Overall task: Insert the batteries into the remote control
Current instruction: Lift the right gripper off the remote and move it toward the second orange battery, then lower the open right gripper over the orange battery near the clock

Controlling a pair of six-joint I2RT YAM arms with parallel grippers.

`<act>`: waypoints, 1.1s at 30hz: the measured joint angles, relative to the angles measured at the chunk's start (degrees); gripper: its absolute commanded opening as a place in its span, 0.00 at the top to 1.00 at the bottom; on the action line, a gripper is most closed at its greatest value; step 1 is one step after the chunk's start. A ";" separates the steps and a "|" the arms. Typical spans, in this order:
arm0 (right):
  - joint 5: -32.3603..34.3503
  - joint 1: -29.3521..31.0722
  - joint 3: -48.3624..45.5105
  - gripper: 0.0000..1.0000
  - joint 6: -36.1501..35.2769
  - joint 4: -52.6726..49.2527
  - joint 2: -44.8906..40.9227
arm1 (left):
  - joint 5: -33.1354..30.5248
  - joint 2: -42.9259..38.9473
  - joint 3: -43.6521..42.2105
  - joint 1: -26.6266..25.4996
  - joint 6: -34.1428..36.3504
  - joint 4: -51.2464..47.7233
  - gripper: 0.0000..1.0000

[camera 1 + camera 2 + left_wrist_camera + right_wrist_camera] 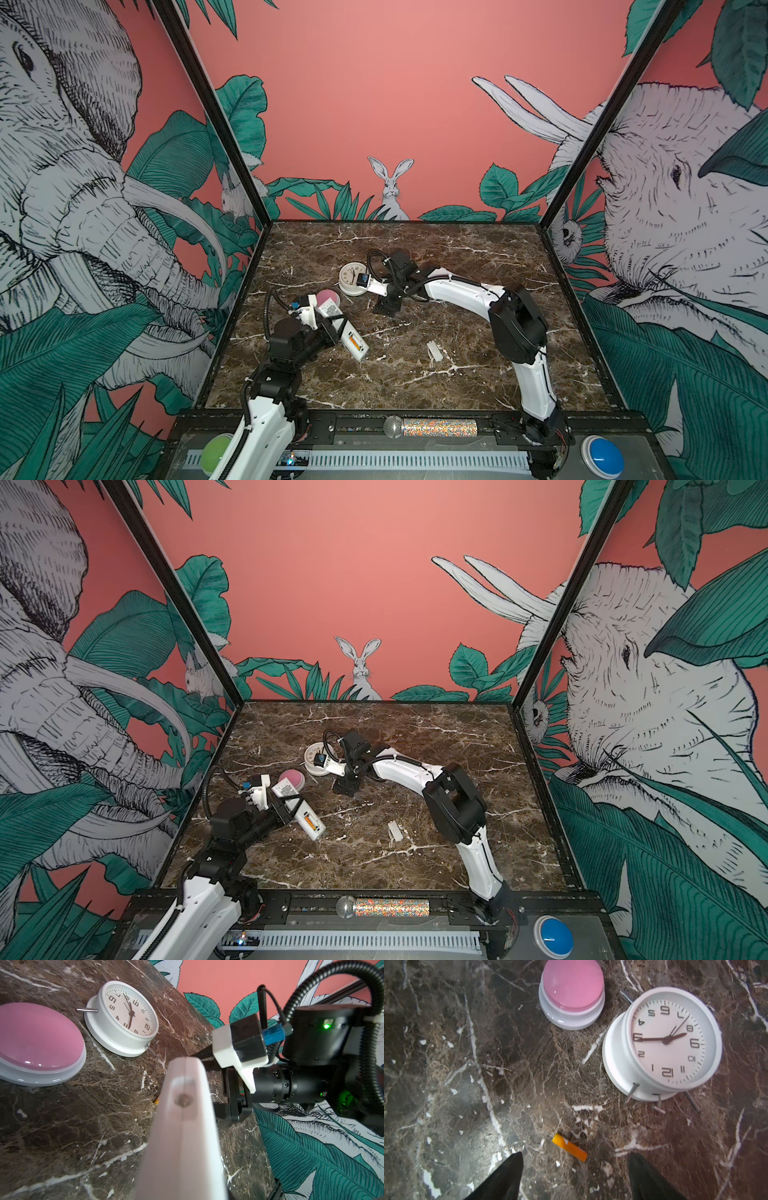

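Brown marble desk (pixel 415 257). Near its left edge, my left gripper (pixel 332 324) clamps the remote control (pixel 348 332), back side up, with one battery (pixel 354 343) in its bay. My right gripper (pixel 576 1155) hangs with jaws spread wide. The second battery (pixel 569 1147) lies untouched between them, near the clock (pixel 664 1043).

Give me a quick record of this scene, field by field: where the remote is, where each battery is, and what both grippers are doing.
left gripper: shut on the remote control
remote control: back side up, battery compartment open
seated battery: orange, lying in the compartment
loose battery: on the table, near the clock
right gripper: open, poised over the loose battery
white strip: lying apart on the table, possibly the compartment cover
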 measured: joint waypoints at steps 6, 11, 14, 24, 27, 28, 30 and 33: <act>-2.56 -0.42 3.30 0.21 -0.46 -1.99 4.00 | -0.74 -0.90 0.00 0.33 0.70 -0.83 1.00; -4.07 -0.61 6.12 0.22 -0.83 -4.11 6.71 | -0.85 -0.85 0.00 0.68 0.98 -0.83 1.00; -4.94 -0.68 7.54 0.22 -0.83 -4.87 8.04 | -0.83 -0.63 0.00 0.74 1.11 -0.81 1.00; -5.57 -1.18 9.33 0.23 -0.50 -6.69 10.47 | -0.81 -0.22 0.00 1.01 1.07 -0.76 1.00; -5.57 -1.55 9.38 0.24 -0.31 -6.86 10.69 | -0.83 -0.22 0.00 1.01 1.09 -0.74 1.00; -5.57 -1.66 9.38 0.24 -0.15 -6.97 10.73 | -0.83 -0.22 0.00 1.01 1.07 -0.74 1.00; -5.55 -1.81 9.38 0.25 -0.04 -7.10 10.84 | -0.83 -0.22 0.00 1.07 1.07 -0.74 1.00; -5.55 -1.81 9.38 0.26 0.00 -7.63 11.04 | -0.81 -0.22 0.00 1.07 1.01 -0.72 1.00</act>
